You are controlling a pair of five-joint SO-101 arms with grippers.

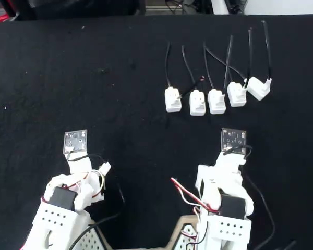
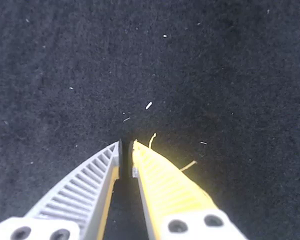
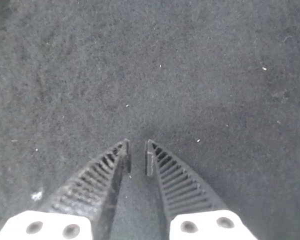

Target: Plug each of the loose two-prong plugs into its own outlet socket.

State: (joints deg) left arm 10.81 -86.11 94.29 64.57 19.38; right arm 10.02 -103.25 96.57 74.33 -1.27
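Note:
Several white plug pieces, each on a black cord, lie in a row on the black cloth at the back right of the high view, from the leftmost [image 1: 172, 99] to the rightmost [image 1: 259, 88], which lies tilted. I cannot tell plugs from sockets among them. The left arm [image 1: 75, 177] stands at the front left, far from the row. The right arm [image 1: 225, 179] stands at the front right, just short of it. My left gripper [image 2: 126, 145] hangs over bare cloth, its grey and yellow fingers together and holding nothing. My right gripper [image 3: 137, 149] has its fingers almost touching, also holding nothing.
The black cloth [image 1: 94, 78] covers the whole table. The cords run from the white pieces toward the far edge [image 1: 229, 31]. Loose wires hang around both arm bases at the near edge.

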